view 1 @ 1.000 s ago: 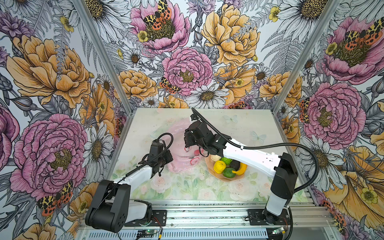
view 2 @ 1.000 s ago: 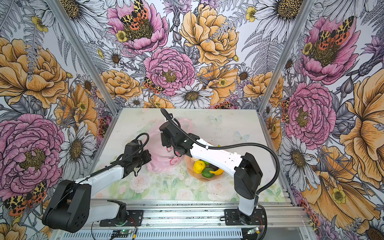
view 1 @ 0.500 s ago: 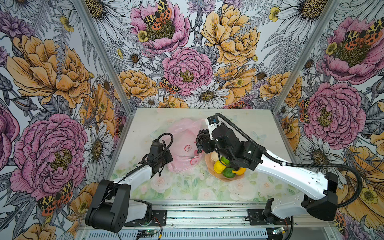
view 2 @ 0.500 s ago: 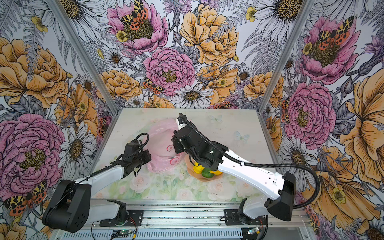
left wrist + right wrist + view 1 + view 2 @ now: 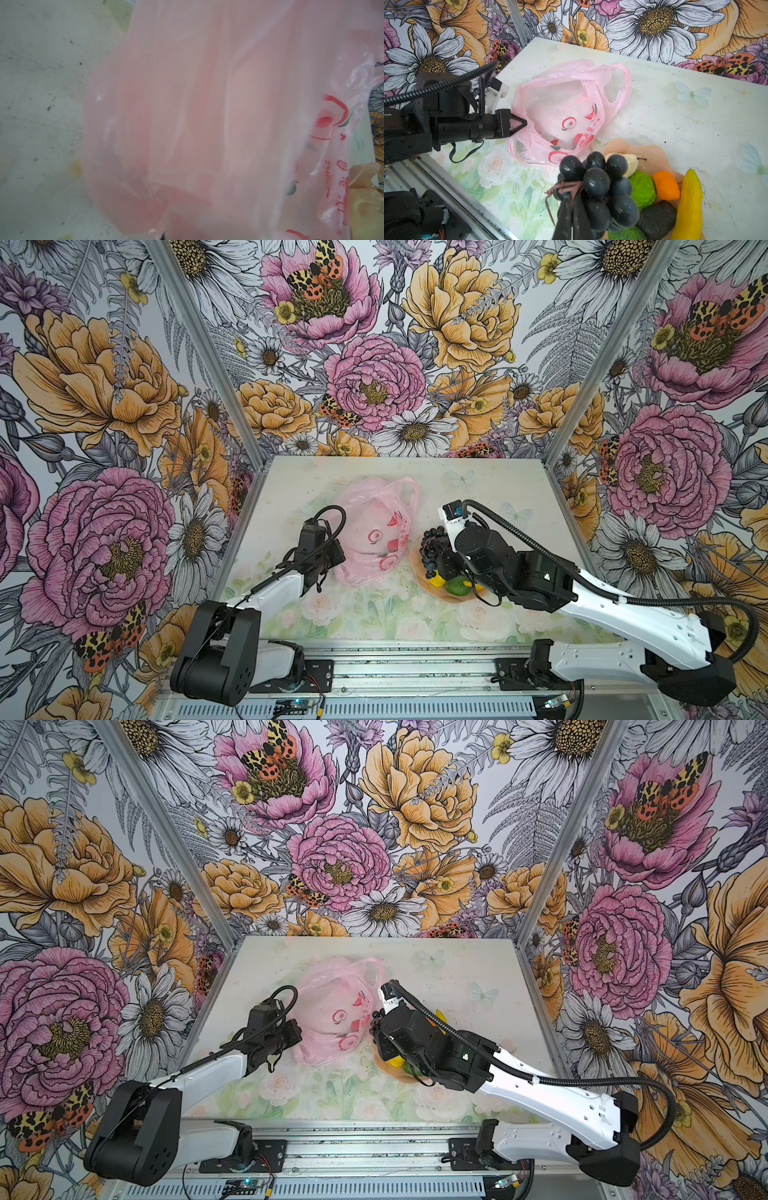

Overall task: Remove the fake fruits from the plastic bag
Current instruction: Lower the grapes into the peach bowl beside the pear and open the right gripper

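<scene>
Floral-papered walls [image 5: 374, 364] enclose a pale, speckled, flower-printed worktop [image 5: 498, 497]. Left tool [image 5: 525, 124], clenched on the edge of the bag [image 5: 374, 531], which lies mid-worktop. At the bag's 4 o'clock, plate [image 5: 654, 150] of fruits [image 5: 642, 188]. Right tool [image 5: 572, 205], clenched on the stem of the grapes [image 5: 598, 182], at the plate's 10 o'clock side.

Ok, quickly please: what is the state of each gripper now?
Left gripper: closed, pinching the edge of the plastic bag.
Right gripper: closed on the stem of the grape bunch.

Bag [image 5: 374, 526] left of plate [image 5: 654, 150]; fruits [image 5: 642, 188] on plate, grapes [image 5: 596, 180] nearest bag.
</scene>
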You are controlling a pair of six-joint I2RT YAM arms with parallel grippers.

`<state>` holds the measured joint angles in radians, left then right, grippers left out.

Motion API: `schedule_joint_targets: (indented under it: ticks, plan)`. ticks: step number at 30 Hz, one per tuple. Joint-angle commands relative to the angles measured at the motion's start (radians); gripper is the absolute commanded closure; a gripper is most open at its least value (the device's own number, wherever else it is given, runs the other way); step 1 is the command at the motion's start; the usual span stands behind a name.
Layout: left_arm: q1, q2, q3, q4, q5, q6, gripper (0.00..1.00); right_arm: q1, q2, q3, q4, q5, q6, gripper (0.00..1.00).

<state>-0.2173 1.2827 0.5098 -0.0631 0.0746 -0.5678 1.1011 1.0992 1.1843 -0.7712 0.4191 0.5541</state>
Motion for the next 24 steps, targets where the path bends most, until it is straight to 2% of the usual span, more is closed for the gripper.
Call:
schedule_joint_targets:
  ticks: [1,16,24]
  plan:
    - [0.01,-0.019,0.003,0.01,-0.015,0.026,1.0,0.008,-0.061,-0.038,-0.026,0.025,0.051,1.0]
    - [0.009,-0.016,0.002,0.012,-0.025,0.027,1.0,0.039,-0.117,-0.159,-0.08,0.006,0.126,1.0]
    - [0.009,-0.019,0.003,0.006,-0.027,0.029,1.0,0.044,-0.03,-0.129,-0.077,-0.032,0.122,1.0]
